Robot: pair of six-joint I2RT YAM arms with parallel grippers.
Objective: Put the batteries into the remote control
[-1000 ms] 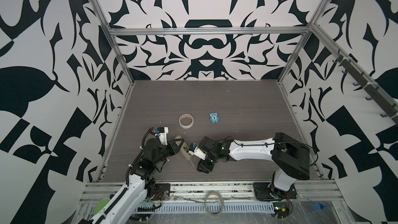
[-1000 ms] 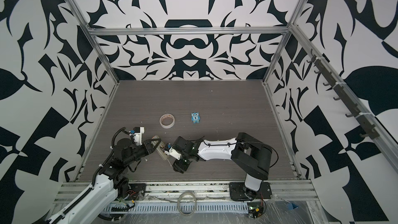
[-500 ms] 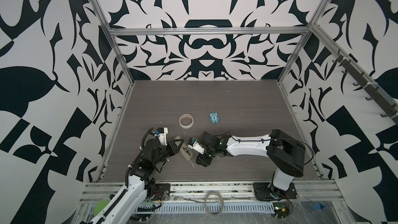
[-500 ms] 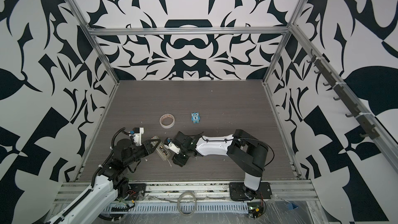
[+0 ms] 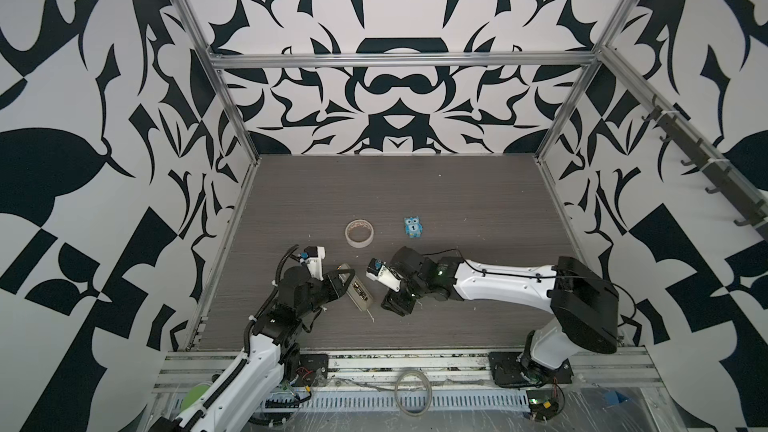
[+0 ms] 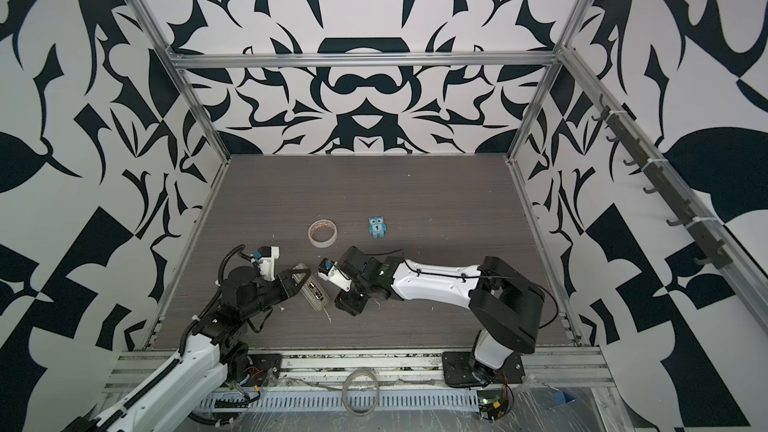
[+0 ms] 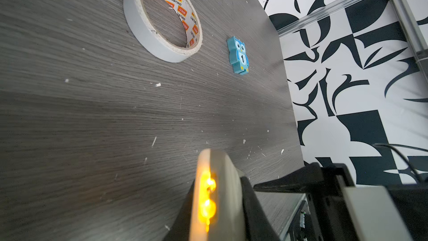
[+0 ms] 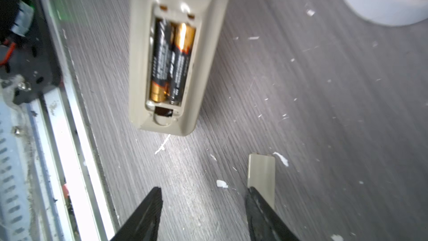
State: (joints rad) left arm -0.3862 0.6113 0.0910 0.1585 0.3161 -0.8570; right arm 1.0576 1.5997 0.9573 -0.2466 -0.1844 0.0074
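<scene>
Gripping the remote control [image 5: 359, 293] by one end, the left claw [image 5: 345, 280] was clamped tight near the front edge of the table [image 5: 415, 184]. The remote sat slantwise, back side up; whether its free end touched the table could not be told. Just beside it, the right claw [image 8: 203, 190] hung low with jaws well apart, holding nothing.

- Remote: beige-white case, battery bay uncovered.
- The batteries [image 8: 171, 61]: both seated side by side in the bay, black with gold ends, pointing opposite ways. Only the right wrist view showed this.
- Same view: a small beige cover plate [image 8: 261, 172] flat on the table, partly behind one finger [image 8: 259, 207]; contact unclear.
- Left wrist view: remote [image 7: 228, 181] edge-on, an orange glow along it.
- Farther back in both top views: tape roll [image 5: 360, 233], then blue owl figure [image 5: 412, 227], well apart from the claws.
</scene>
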